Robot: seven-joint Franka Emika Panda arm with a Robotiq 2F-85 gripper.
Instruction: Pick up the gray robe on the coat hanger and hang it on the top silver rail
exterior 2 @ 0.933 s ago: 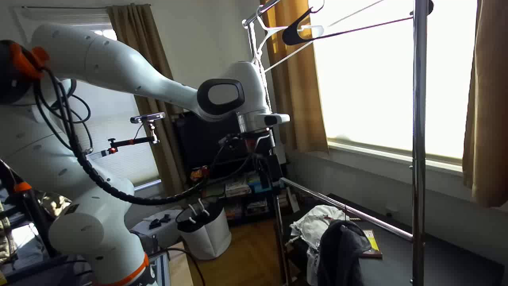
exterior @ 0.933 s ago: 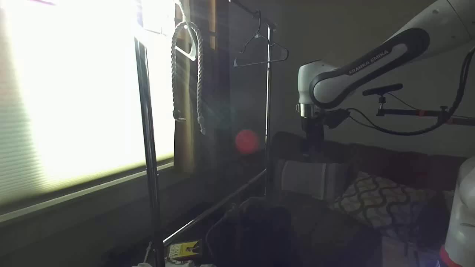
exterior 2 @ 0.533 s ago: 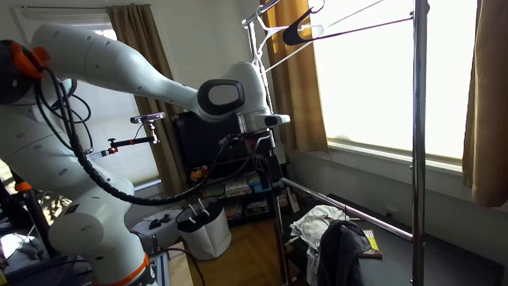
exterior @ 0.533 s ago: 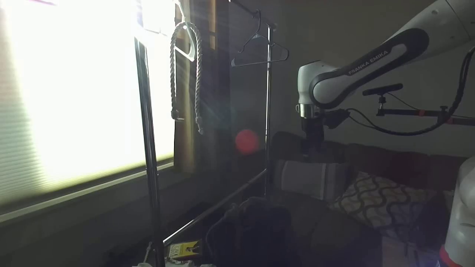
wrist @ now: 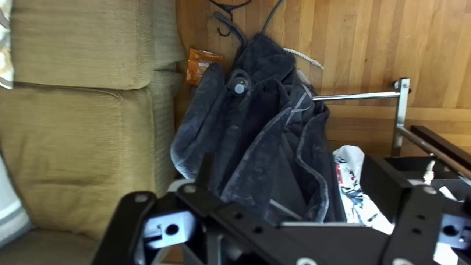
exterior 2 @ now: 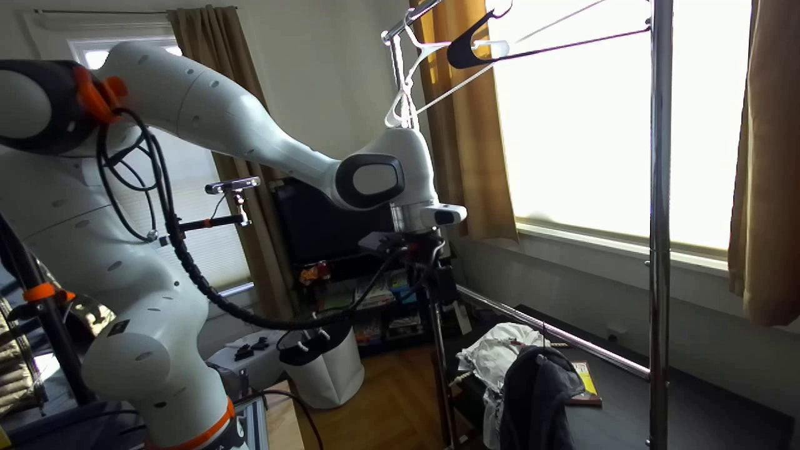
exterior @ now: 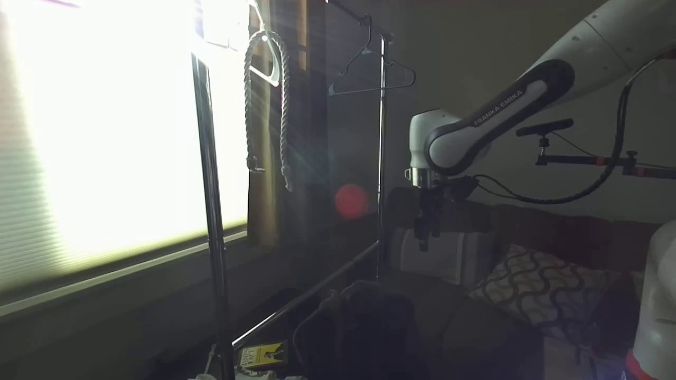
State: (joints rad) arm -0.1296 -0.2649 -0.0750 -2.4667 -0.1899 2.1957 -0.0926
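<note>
The gray robe (wrist: 257, 121) stands heaped low down, its dark collar and folds facing up in the wrist view; it also shows in both exterior views (exterior 2: 537, 394) (exterior: 369, 327). The coat hanger's thin dark hook (exterior 2: 544, 336) rises from the collar; its shoulders are hidden in cloth. My gripper (wrist: 312, 229) is open and empty, fingers wide apart. In both exterior views (exterior: 429, 240) (exterior 2: 440, 284) it points down, above the robe and apart from it. The top silver rail (exterior 2: 412, 17) runs high across the rack, above my gripper; it also shows in an exterior view (exterior: 346, 9).
A black hanger (exterior 2: 465, 50) and a white hanger (exterior 2: 431, 47) with rope hang on the rail. The rack has a bright upright (exterior 2: 659, 206) and low bar (exterior 2: 600, 347). Another dark hanger (wrist: 230, 7) shows near the robe. A sofa (wrist: 73, 147) and a white bag (wrist: 353, 180) flank it.
The arm has moved down and toward the rack in the last half second, lowering my gripper. The fingers now show as two separate prongs. The robe has not moved.
</note>
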